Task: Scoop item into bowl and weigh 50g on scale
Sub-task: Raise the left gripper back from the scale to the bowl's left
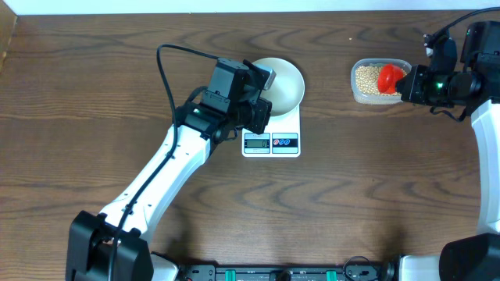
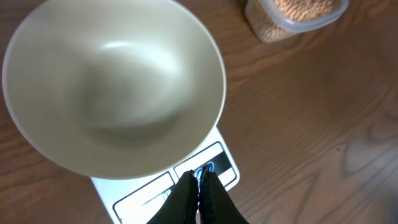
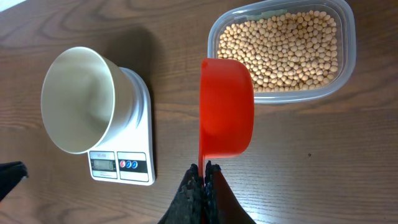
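Observation:
An empty white bowl point(image 1: 283, 83) stands on the white scale point(image 1: 271, 142); both show in the left wrist view point(image 2: 112, 87) point(image 2: 217, 158) and the right wrist view point(image 3: 78, 99) point(image 3: 121, 165). My left gripper point(image 2: 200, 177) is shut and empty, its tips high above the scale. Tan beans point(image 3: 280, 46) fill a clear container point(image 1: 375, 82). My right gripper point(image 3: 204, 169) is shut on the handle of a red scoop point(image 3: 227, 109), held above the container point(image 3: 345, 37). The scoop point(image 1: 388, 76) shows over the container in the overhead view.
The brown wooden table point(image 1: 375, 187) carries the scale at centre and the bean container at the back right. The left arm point(image 1: 168, 168) reaches diagonally from the front left. The right arm point(image 1: 488, 133) comes in along the right edge.

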`<state>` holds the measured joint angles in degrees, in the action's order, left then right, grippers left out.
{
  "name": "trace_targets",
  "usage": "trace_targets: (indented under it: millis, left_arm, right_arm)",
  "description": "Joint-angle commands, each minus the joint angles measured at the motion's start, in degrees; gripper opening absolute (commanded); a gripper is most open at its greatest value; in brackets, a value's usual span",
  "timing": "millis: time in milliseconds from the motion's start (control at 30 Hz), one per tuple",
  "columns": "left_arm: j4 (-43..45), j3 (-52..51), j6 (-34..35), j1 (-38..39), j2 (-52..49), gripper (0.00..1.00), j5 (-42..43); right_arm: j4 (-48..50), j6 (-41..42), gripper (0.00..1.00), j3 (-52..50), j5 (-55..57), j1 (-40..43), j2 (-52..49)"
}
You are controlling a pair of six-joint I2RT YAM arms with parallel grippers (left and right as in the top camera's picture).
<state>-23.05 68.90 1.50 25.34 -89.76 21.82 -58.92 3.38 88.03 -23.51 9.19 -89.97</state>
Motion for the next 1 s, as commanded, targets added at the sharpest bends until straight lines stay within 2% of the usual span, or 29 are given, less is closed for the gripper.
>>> trace_targets:
  millis: [0,200,400,633,833,967]
  left_arm:
    - [0.7,1.3,0.5,-1.0,2.4,0.07,1.7]
    - [1.2,2.4,3.2,-4.9,2.6,0.08,2.1]
    - [2.6,2.6,3.3,-8.1,2.6,0.07,6.3]
    - [2.8,2.6,3.3,-8.3,2.5,0.08,3.1]
    - [2.7,2.6,3.3,-8.3,2.5,0.07,1.9]
    - [2.6,2.6,3.3,-8.3,2.5,0.07,1.9]
  right_arm:
    - [-0.1,-0.2,0.01,1.2,0.0,0.3,1.2]
    - [0.4,-0.6,0.01,1.2,0.1,0.3,1.2]
    - [1.9,-2.8,0.01,1.9,1.9,0.3,1.2]
    - [4.1,-3.6,0.01,5.3,10.6,0.3,1.2]
    - [3.3,-9.7,0.01,5.2,10.8,0.3,-1.3]
    - [3.0,-10.4,0.01,5.2,11.2,0.3,-4.0]
